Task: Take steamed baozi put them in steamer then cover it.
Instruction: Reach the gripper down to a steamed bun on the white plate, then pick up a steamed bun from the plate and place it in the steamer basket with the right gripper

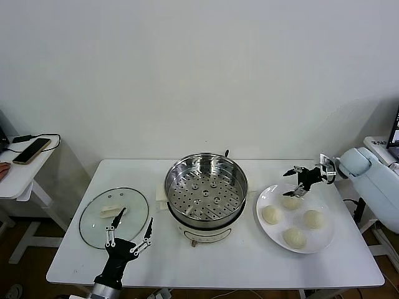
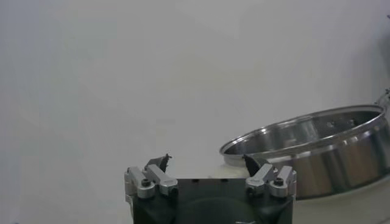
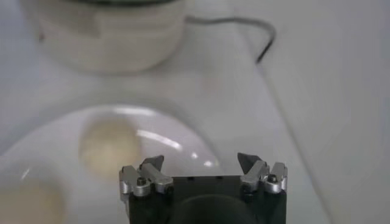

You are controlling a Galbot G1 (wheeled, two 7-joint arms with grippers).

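Observation:
Several cream-white baozi lie on a white plate at the right: one at the far side, one at the left, one at the right, one nearest. The steel steamer with its perforated tray stands empty at the table's middle. The glass cover lies flat at the left. My right gripper is open, just above the far baozi; the plate and a baozi show in its wrist view. My left gripper is open at the front left, beside the cover, facing the back wall.
A cream side handle sticks out left of the steamer. The steamer's cord runs behind it. A side table with a phone stands at the far left. The white table has bare room along its front.

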